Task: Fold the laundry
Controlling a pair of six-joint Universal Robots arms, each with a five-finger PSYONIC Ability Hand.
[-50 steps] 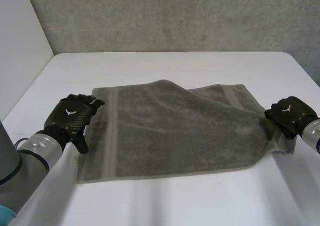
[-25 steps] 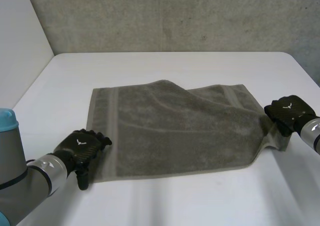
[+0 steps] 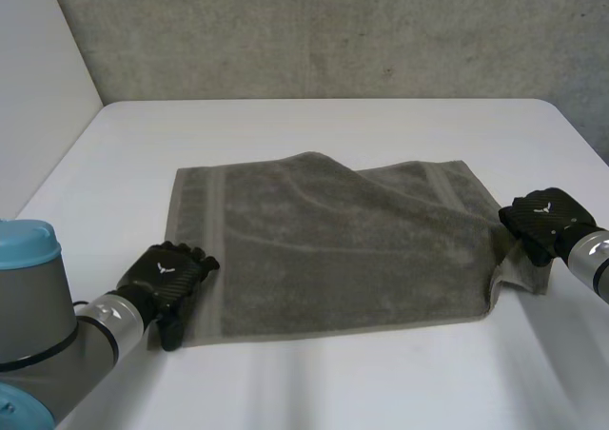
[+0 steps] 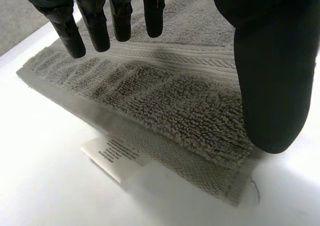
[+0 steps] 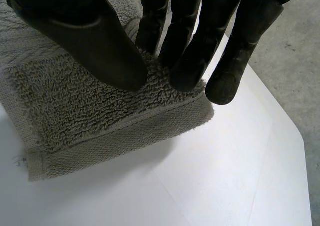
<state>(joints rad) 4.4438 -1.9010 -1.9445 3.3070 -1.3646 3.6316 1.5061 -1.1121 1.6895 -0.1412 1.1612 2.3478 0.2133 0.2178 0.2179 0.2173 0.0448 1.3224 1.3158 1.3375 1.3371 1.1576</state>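
Bare robotics test lab: plain white bench [image 3: 314, 126] against a rough concrete wall [image 3: 333, 30] at the far side.

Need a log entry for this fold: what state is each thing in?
towel: flat on the table, partly doubled over.
left hand: open, over the towel's near left corner.
right hand: shut, pinching a right-end corner.
care label: sticking out from under the towel's edge.

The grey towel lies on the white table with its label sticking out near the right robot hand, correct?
No, the label sticks out near the left robot hand, as the left wrist view shows. The grey towel does lie on the white table.
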